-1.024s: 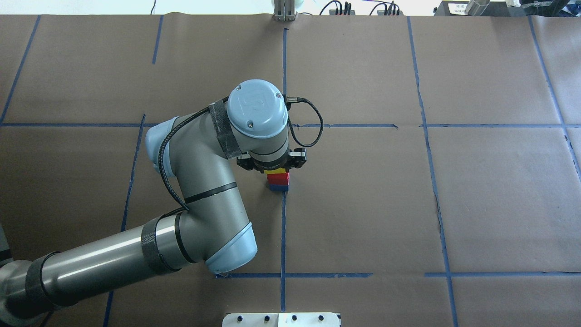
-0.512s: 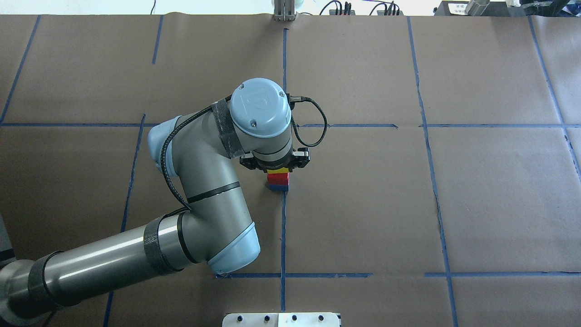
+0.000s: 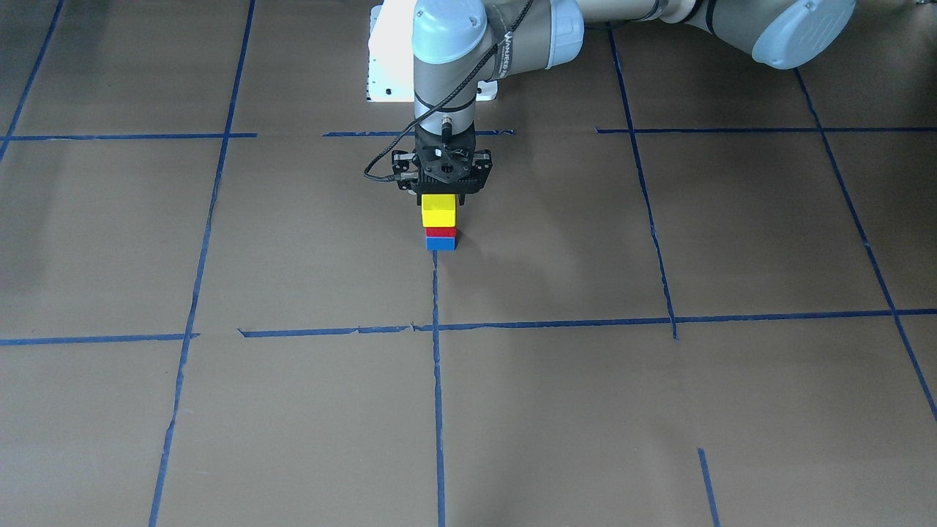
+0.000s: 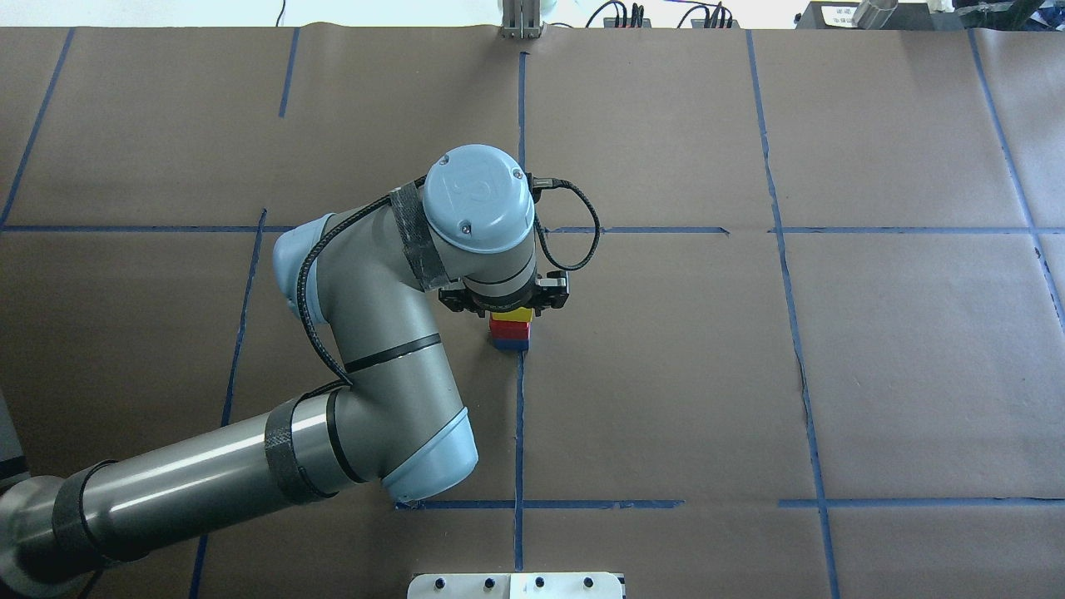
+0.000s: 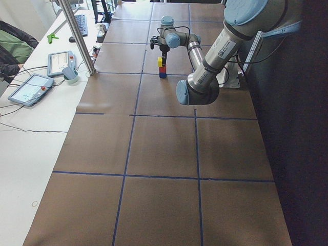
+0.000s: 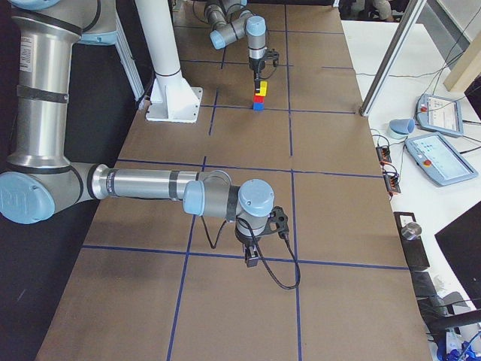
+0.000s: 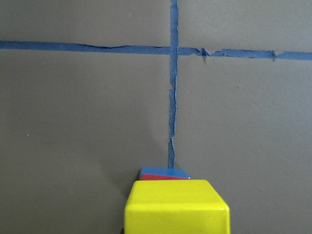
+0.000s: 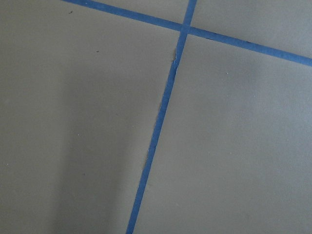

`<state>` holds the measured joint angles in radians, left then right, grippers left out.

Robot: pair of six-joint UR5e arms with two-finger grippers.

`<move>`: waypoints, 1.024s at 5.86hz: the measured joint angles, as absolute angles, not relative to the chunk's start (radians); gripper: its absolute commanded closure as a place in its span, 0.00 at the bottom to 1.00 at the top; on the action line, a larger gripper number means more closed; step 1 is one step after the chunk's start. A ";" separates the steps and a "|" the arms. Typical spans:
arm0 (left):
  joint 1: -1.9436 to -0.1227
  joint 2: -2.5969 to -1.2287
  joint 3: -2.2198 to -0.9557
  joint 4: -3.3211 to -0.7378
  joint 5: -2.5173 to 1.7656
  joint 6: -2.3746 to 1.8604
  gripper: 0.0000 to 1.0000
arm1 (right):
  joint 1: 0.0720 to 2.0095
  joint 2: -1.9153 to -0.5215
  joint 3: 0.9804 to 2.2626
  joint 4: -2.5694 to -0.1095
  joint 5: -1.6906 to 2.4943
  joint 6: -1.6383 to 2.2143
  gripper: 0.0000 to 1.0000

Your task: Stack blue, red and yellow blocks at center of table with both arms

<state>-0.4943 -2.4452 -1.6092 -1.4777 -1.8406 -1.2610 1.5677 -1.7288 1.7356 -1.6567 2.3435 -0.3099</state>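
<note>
Stack: the blue block sits on the table at its centre, partway along a tape line. The red block rests on it and the yellow block is on top. All three appear to touch and line up closely. In my judgement the stacking order is complete and only the release and withdrawal remain.

Left gripper: it stands upright directly over the stack, its jaws down about the top of the yellow block. In the overhead view its body hides most of that block, with the stack showing at 6 o'clock below it. No view shows the finger pads clearly, so I cannot tell whether it clasps the block or has let go.

Right gripper: it hangs low over bare table beside a tape crossing, well apart from the stack, at 6 o'clock of it in the right-side view. I cannot tell its opening.

Handling, as I judge it:
- The blocks look like small, rigid, smooth plastic, so they are probably light and somewhat slippery.
- Hold should be on two opposite side faces at mid-height, squarely.
- The column is narrow, so a sideways drag on withdrawal could shift or topple it. I would lift straight up.
</note>
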 measured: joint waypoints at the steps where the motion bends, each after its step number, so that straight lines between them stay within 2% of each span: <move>1: -0.494 -2.445 -1.612 -1.478 -1.840 -1.261 0.00 | 1.568 -1.729 1.735 -1.657 2.344 -0.310 0.00; 4: -0.539 -2.433 -1.672 -1.435 -1.871 -1.218 0.00 | 1.568 -1.729 1.734 -1.657 2.344 -0.310 0.00; 6: -0.680 -2.306 -1.776 -1.384 -1.999 -1.002 0.00 | 1.568 -1.727 1.735 -1.657 2.344 -0.310 0.00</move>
